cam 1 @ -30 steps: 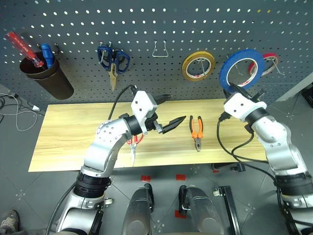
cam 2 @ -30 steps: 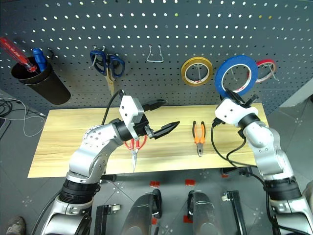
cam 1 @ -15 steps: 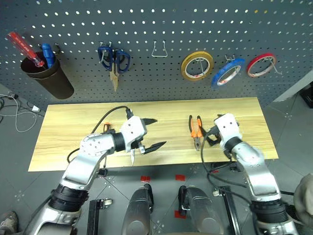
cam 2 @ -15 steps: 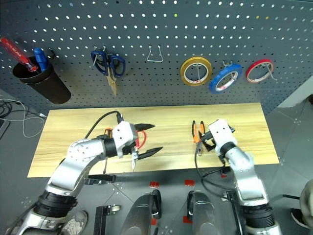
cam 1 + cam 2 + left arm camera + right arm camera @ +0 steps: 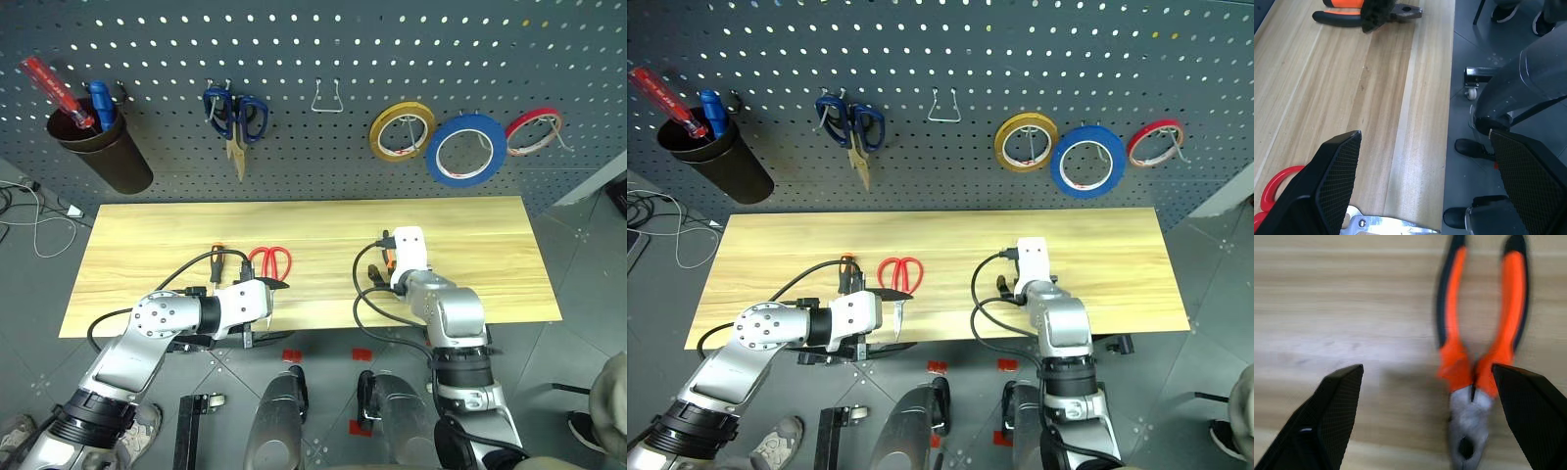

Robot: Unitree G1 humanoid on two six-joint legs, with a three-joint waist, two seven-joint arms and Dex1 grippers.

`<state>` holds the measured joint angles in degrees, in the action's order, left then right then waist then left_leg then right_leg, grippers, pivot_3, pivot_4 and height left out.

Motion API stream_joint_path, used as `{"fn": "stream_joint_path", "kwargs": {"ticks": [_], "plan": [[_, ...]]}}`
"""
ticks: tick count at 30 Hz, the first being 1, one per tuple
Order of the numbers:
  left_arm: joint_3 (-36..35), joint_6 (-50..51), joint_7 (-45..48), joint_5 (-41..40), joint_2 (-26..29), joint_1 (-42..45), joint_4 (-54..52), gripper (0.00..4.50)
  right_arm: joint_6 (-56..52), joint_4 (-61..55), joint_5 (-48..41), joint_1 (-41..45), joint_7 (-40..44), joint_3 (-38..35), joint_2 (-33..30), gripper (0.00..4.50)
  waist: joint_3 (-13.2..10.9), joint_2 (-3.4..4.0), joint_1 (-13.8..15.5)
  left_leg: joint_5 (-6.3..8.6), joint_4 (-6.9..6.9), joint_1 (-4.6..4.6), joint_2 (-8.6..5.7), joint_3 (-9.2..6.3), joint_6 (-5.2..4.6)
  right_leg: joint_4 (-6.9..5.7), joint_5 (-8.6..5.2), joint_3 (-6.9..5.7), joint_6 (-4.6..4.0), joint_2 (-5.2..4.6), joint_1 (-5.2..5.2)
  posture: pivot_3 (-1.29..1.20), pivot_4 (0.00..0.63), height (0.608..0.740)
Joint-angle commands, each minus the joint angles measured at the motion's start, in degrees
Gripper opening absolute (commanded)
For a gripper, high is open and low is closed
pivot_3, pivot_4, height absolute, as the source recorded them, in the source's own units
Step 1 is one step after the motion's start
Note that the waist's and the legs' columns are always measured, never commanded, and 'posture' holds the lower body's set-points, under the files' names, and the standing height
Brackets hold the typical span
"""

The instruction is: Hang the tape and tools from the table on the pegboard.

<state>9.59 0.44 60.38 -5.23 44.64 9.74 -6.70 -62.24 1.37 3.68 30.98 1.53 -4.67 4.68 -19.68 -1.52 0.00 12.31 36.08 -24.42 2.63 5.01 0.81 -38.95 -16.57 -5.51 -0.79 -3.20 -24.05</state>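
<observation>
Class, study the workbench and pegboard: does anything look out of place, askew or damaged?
Nothing looks damaged. The red-handled scissors, a screwdriver and the pliers lie on the table rather than hanging on the pegboard, where the blue tape hangs.

Blue-handled scissors (image 5: 235,116) hang beside an empty wire hook (image 5: 328,97). Yellow tape (image 5: 403,131) and red tape (image 5: 534,132) hang too. A dark cup (image 5: 106,157) holds two screwdrivers (image 5: 73,98).

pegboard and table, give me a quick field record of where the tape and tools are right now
blue tape: hung on pegboard, between yellow and red rings
pliers: flat on table, between right gripper's open jaws
red scissors: on table, by left gripper's open jaws
screwdriver: on table, left of scissors
still to hang: pliers, scissors, screwdriver
</observation>
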Motion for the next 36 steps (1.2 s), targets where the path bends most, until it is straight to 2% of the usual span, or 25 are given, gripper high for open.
{"fn": "stream_joint_path", "kwargs": {"ticks": [1,4,12,15,20,22,27,33,36], "plan": [[0.16,-0.87,-0.02,0.08,-0.23,-0.38,-2.16,4.42,3.45,7.33,-0.61,3.12,-1.56,-1.38,-1.13,4.47,0.0,0.0,-0.07,0.0,-0.01,-0.02,0.02,0.01,0.0,-0.01,0.0,-0.01,-0.01,0.01,-0.03,0.02,0.353,0.74],[0.2,-0.57,-0.13,0.14,-0.33,-0.64,-2.62,4.42,5.69,11.68,-0.23,6.08,-2.55,-0.79,-2.54,4.47,0.0,0.0,-0.26,-0.01,-0.04,-0.02,0.05,0.05,0.01,-0.02,-0.02,0.0,-0.02,0.04,-0.07,0.03,0.35,0.74],[0.31,-0.04,-0.7,0.23,-0.96,-1.16,-3.25,4.42,2.08,11.62,-1.79,6.56,0.57,1.62,-4.85,4.47,0.0,0.0,-0.39,0.0,-0.05,-0.03,0.06,0.12,0.0,-0.02,-0.02,0.09,-0.02,0.04,-0.1,0.02,0.346,0.74],[0.27,0.88,-0.97,-0.46,-1.75,-1.12,-3.38,4.42,2.02,13.89,-1.98,6.86,1.28,1.92,-5.66,3.87,0.0,0.0,-0.34,0.0,-0.04,-0.04,0.06,0.12,-0.01,-0.02,-0.02,0.08,-0.02,0.04,-0.1,0.01,0.343,0.74],[-0.07,0.68,-1.47,-0.42,-2.55,-0.96,-2.98,4.42,5.41,18.96,-1.3,8.27,1.21,2.93,-6.52,2.28,0.0,-0.01,-0.43,0.0,-0.02,-0.03,0.06,0.12,-0.01,-0.04,-0.02,0.08,-0.01,0.04,-0.09,0.0,0.337,0.74],[-1.12,-0.6,-3.54,-0.38,-3.97,-0.96,-2.19,4.42,7.23,19.75,-0.97,9.08,0.91,3.4,-6.7,2.27,0.02,-0.02,-0.46,0.0,0.0,-0.01,0.07,0.12,-0.01,-0.06,-0.02,0.08,-0.01,0.04,-0.08,0.0,0.337,0.74],[-6.62,-0.18,-9.15,-3.74,-8.06,-3.01,-2.35,4.42,14.14,9.18,-0.24,6.16,0.32,5.18,-6.84,2.27,0.01,-0.02,-0.5,0.0,-0.01,-0.09,0.06,0.12,-0.01,-0.04,-0.01,0.09,0.0,0.04,-0.14,0.0,0.335,0.74],[-18.02,12.15,-16.16,-16.72,-12.23,-10.36,-11.3,4.42,24.33,-18.37,3.72,-5.25,-0.61,16.89,-4.87,2.27,0.01,-0.02,-0.81,0.03,-0.05,-0.36,0.07,0.06,-0.03,0.06,-0.04,0.01,0.05,0.04,-0.33,0.0,0.34,0.74],[-22.07,16.57,-19.06,-20.95,-13.01,-12.4,-14.69,4.42,31.74,-26.19,3.57,-7.39,-0.51,23.05,-1.48,2.27,0.01,-0.02,-1.3,0.03,-0.03,-0.35,0.08,-0.02,-0.03,0.02,-0.05,-0.03,0.07,0.05,-0.31,0.03,0.337,0.74]]}}
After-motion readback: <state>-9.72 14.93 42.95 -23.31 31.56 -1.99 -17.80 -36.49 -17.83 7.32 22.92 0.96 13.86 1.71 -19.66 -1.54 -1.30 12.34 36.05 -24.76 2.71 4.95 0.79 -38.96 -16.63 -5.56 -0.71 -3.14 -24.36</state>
